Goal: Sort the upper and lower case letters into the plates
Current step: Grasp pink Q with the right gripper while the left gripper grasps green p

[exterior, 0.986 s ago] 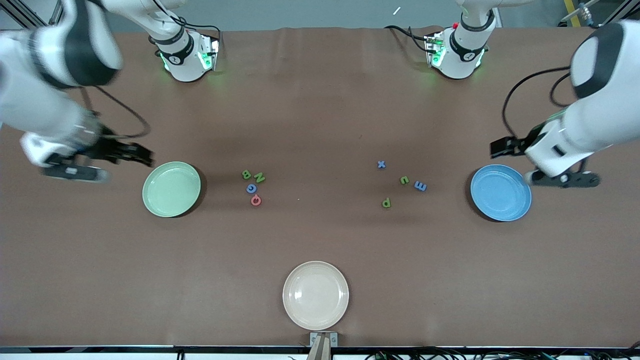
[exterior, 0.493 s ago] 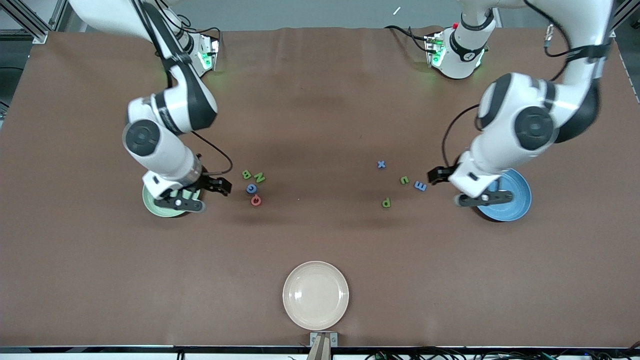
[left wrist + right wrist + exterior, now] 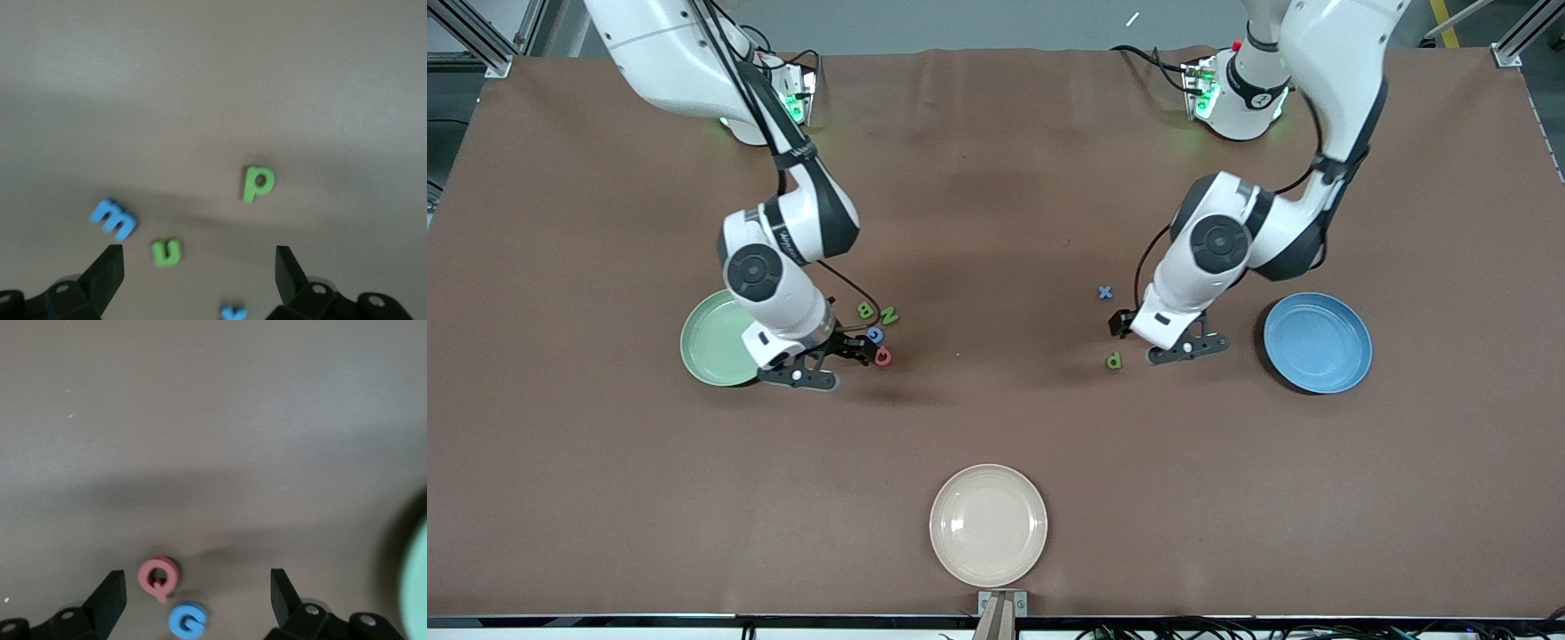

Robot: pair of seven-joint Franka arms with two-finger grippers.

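Green B point(image 3: 864, 310), green N point(image 3: 888, 315), blue G point(image 3: 875, 335) and pink Q point(image 3: 883, 356) lie grouped beside the mint green plate point(image 3: 707, 342). My right gripper point(image 3: 855, 349) is open, low over the table at G and Q. In the right wrist view, Q point(image 3: 159, 577) and G point(image 3: 187, 620) lie between its spread fingers point(image 3: 110, 600). Blue x point(image 3: 1105, 292) and green p point(image 3: 1113, 360) lie toward the blue plate point(image 3: 1318, 342). My left gripper point(image 3: 1125, 324) is open over that group. The left wrist view shows green u point(image 3: 167, 252), blue m point(image 3: 113, 219), p point(image 3: 257, 183) and x point(image 3: 233, 312).
A cream-beige plate point(image 3: 988, 524) sits at the table's near edge, in the middle. The mint plate's rim shows in the right wrist view point(image 3: 417, 580). The left arm's wrist hides u and m in the front view.
Both arms swung in from the table's ends, past their plates, and now hang over the two letter groups. No letter or plate has moved.
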